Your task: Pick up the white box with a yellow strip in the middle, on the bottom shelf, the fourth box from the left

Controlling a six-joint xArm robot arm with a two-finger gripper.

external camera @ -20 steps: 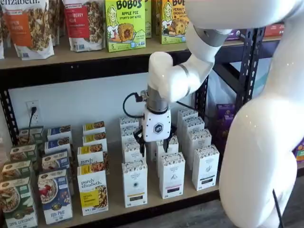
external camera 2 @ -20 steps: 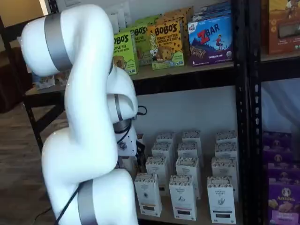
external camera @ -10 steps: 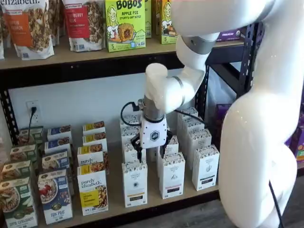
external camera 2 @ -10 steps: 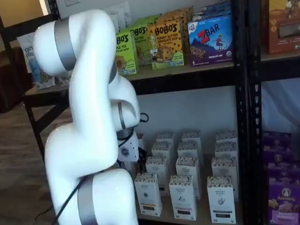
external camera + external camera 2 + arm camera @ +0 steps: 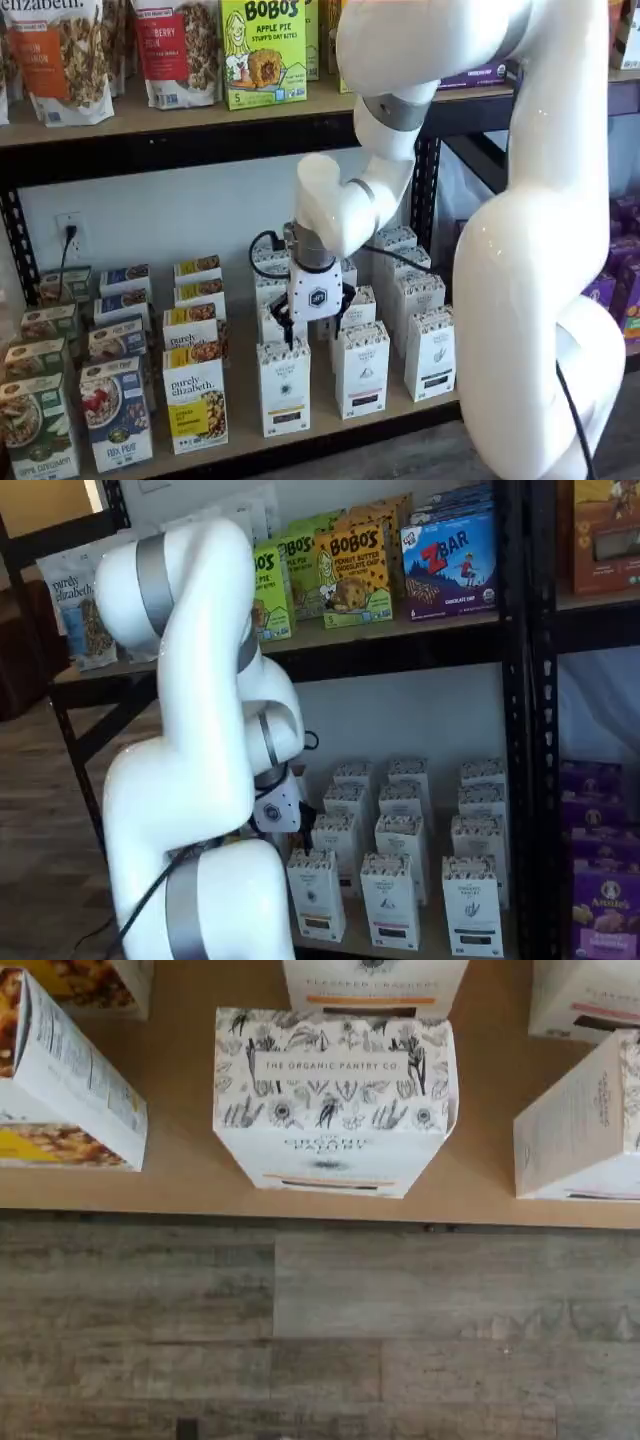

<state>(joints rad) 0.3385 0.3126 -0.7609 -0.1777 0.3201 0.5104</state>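
The white box (image 5: 284, 388) with a yellow strip stands upright at the front of its column on the bottom shelf (image 5: 243, 402). My gripper (image 5: 315, 330) hangs just above and slightly behind it, open, with a black finger on each side of the white body and nothing between them. In the wrist view I look straight down on the white box (image 5: 335, 1072), with its floral patterned top and the yellow strip on its front face, near the edge of the bottom shelf (image 5: 185, 1185). In a shelf view the white box (image 5: 316, 893) shows beside the arm, which hides only part of the gripper there.
Like white cartons with pinkish strips (image 5: 362, 370) and black strips (image 5: 433, 354) stand to the right. Granola boxes (image 5: 195, 402) and blue cereal boxes (image 5: 116, 412) fill the left. A black upright (image 5: 426, 200) stands behind the arm. Below the shelf edge is wood floor (image 5: 320, 1330).
The gripper has come down and to the left, from over the middle cartons to just above the front yellow-strip box. Its fingers have stayed open.
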